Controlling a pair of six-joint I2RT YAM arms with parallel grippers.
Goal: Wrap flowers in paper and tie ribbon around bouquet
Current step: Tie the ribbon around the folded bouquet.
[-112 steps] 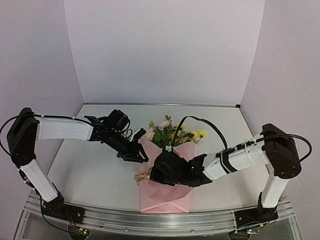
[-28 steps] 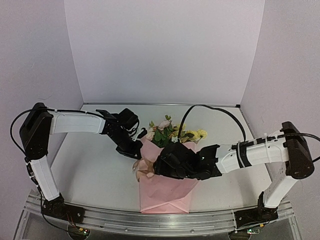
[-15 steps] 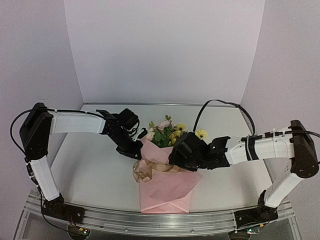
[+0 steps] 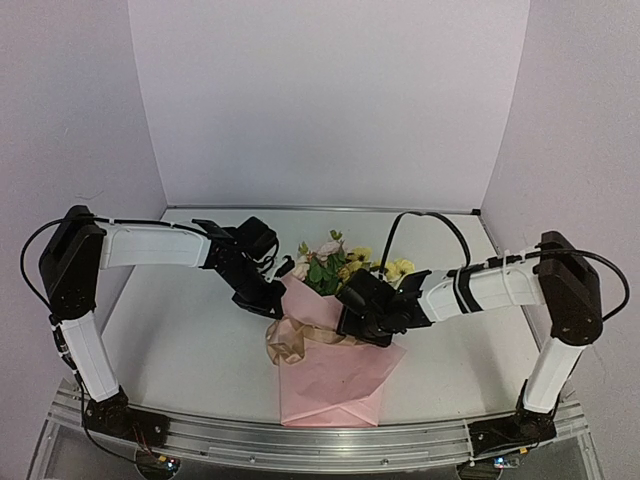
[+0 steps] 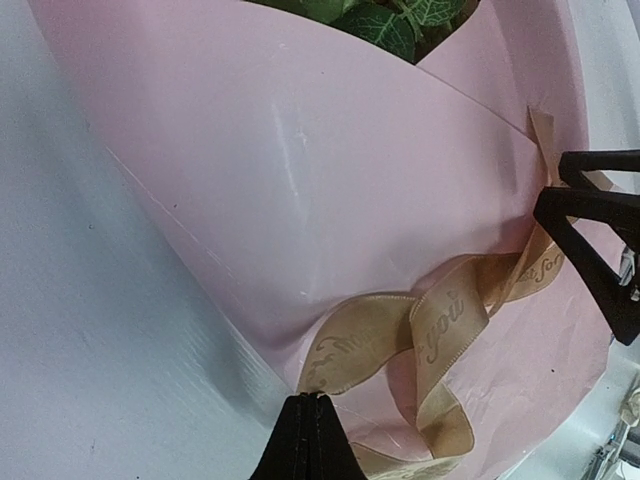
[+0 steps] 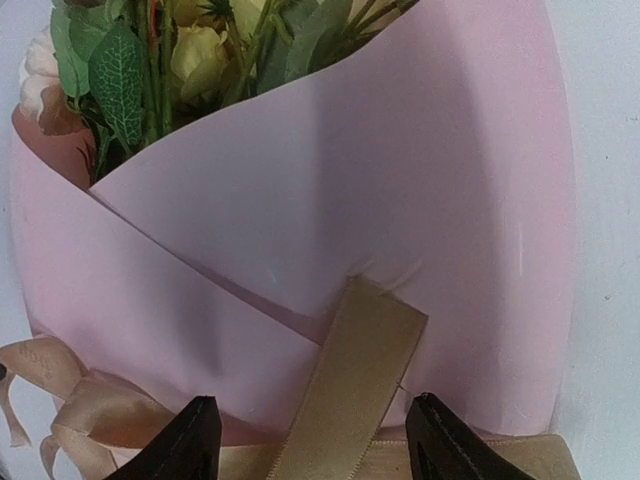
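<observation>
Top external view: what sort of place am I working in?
Likely a lab robot booth: plain pale walls box in a white table; left arm and right arm stand on a metal rail at its near edge.

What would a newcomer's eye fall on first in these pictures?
First, the pink paper cone in the middle, yellow and pale flowers sticking out at its far end. Then the tan ribbon across it, looped at the left beside the shut left claw, the open right claw above it.
</observation>
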